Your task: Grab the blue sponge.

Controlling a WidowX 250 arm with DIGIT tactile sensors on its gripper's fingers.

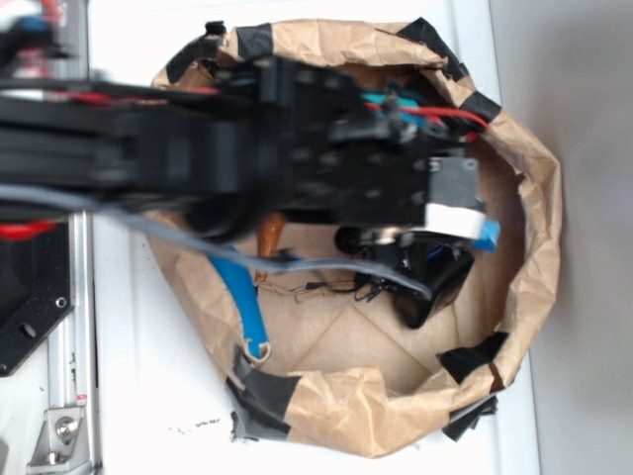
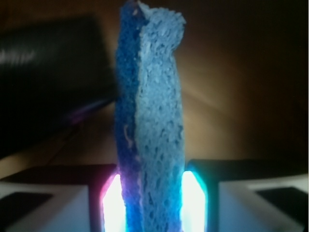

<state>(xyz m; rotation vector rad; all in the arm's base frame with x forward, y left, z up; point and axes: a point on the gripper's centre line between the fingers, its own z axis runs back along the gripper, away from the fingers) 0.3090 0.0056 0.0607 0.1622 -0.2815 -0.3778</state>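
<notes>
Wrist view, item one: the blue sponge, porous and light blue, standing on edge and pinched at its lower end between my two white fingers, which press its two broad faces. My gripper is therefore closed down narrow on the sponge, the pads glowing brightly on either side of it. Item two: a dark, blurred mass to the left behind the sponge, not identifiable from here. Exterior view, item three: a brown paper bag with black tape on its rim, rolled open on a white table; my arm reaches over it and a sliver of blue shows at the gripper tip toward the bag's right wall, above the bag floor as far as I can judge. Item four: a long blue handle lying at the bag's left side. Item five: a black object just below my gripper. Handling note: the grab looks made, so I judge the thing to do is hold the squeeze steady and lift straight, clear of the paper wall and black object. Comparison: only the wrist view shows the grip itself and the sponge's texture; only the exterior view shows the bag, its contents and my place over them.
</notes>
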